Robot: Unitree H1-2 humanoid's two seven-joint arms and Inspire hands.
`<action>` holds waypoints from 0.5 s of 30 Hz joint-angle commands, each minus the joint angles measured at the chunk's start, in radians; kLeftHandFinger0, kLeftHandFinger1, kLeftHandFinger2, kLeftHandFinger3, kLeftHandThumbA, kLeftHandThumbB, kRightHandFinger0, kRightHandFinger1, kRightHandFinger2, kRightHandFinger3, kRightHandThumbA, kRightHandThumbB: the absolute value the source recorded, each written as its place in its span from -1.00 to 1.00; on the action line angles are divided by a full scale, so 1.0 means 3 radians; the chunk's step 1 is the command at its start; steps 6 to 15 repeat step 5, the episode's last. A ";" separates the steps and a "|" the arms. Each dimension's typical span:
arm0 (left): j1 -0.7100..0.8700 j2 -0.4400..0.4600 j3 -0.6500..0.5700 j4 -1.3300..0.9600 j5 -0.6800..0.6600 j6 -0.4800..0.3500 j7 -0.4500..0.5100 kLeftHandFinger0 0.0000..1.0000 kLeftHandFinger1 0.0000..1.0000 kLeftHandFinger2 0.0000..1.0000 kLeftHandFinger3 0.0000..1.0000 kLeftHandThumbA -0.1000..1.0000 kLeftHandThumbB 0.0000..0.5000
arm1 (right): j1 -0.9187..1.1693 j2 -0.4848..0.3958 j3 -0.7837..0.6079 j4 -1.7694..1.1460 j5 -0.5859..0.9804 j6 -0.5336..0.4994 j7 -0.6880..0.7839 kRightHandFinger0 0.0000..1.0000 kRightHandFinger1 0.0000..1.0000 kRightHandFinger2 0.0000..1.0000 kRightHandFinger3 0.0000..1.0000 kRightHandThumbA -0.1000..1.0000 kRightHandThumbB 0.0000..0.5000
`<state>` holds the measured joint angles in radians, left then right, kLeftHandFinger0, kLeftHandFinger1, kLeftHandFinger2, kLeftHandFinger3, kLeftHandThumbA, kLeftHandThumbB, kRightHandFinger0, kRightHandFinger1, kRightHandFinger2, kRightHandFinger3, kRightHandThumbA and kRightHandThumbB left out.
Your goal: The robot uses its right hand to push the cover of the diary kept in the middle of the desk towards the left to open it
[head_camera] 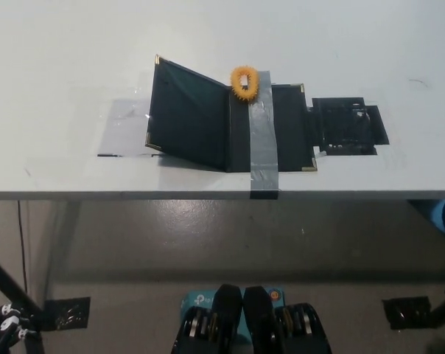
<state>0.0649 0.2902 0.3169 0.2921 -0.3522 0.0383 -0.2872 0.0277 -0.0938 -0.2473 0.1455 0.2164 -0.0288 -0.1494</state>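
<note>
Head view: the dark hardback diary (230,125) is lying mid-surface, taped down, its cover (187,114) standing half-raised leftward. The white left hand (3,324) is hanging low; grip unclear. The right hand is unseen; a steady leftward push should flatten the cover.

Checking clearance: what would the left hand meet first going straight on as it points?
Hard to tell: the left hand sits low in the corner, seemingly pointing right. That way looks free; the desk and diary lie well above it in the picture, though depth is unclear.
</note>
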 commanded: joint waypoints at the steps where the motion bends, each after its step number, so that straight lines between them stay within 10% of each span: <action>1: 0.0008 0.0110 0.0029 -0.0049 -0.0044 -0.0147 -0.0078 -0.27 0.07 -0.41 -0.33 -0.23 1.00 | -0.0056 -0.0033 0.0003 -0.0057 -0.0152 -0.0153 -0.0011 -0.48 -0.28 -0.13 0.10 0.25 -0.03; 15: 0.0009 0.0102 0.0045 -0.0067 -0.0096 -0.0097 -0.0089 -0.26 0.07 -0.44 -0.35 -0.25 1.00 | -0.0037 -0.0034 0.0029 -0.0126 -0.0246 -0.0124 -0.0022 -0.50 -0.31 -0.13 0.12 0.27 -0.10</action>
